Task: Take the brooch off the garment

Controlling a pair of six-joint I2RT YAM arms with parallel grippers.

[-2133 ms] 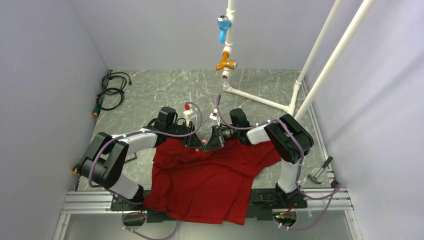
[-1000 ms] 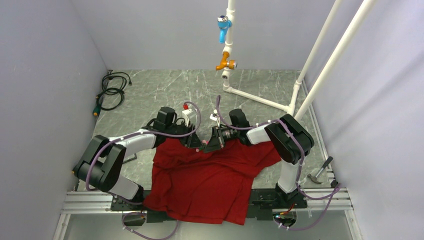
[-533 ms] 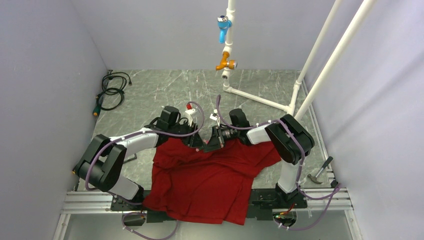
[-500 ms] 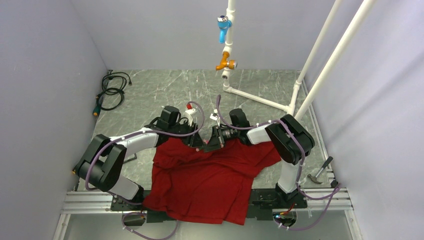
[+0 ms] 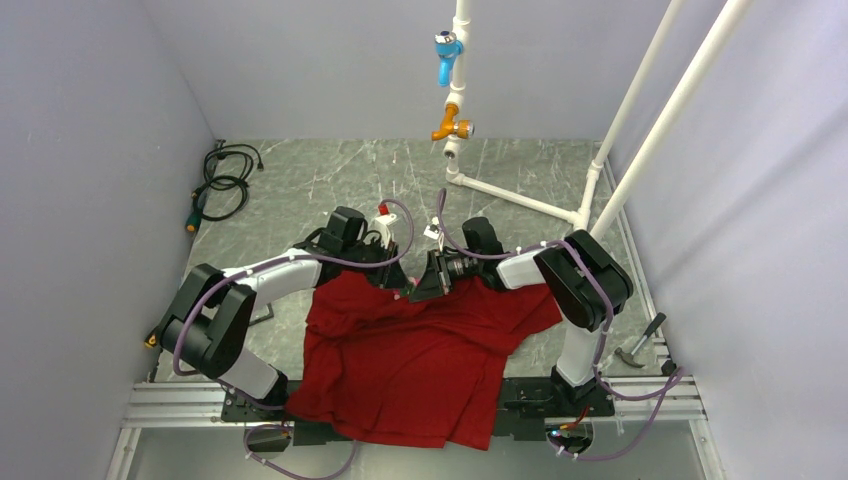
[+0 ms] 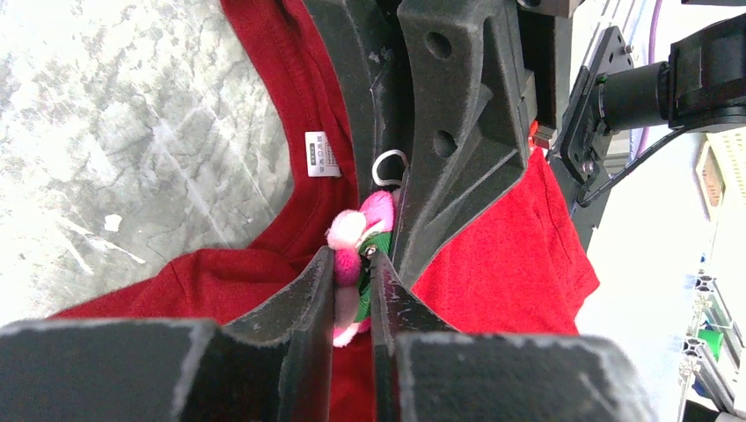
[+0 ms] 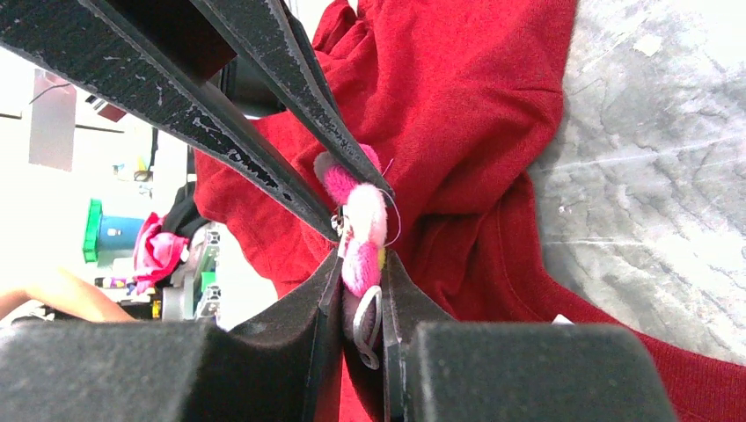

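Note:
The red T-shirt [image 5: 415, 350] lies spread on the table, its collar at the far side. It also shows in the left wrist view [image 6: 519, 255] and the right wrist view [image 7: 457, 105]. The brooch [image 6: 356, 242], fluffy pink and white with green and a silver pin loop, sits at the collar and shows as a small pink spot in the top view [image 5: 411, 285]. My left gripper [image 6: 352, 264] is shut on the brooch from one side. My right gripper [image 7: 361, 264] is shut on the brooch [image 7: 362, 229] from the other side. The two grippers meet tip to tip [image 5: 412, 282].
A white pipe frame [image 5: 640, 130] with a blue valve [image 5: 446, 45] and an orange valve [image 5: 452, 125] stands at the back right. A black cable coil [image 5: 222, 180] lies at the back left. A hammer [image 5: 640, 340] lies at the right edge.
My left arm's wrist has shifted slightly right, toward the collar. The right arm and the shirt have barely moved.

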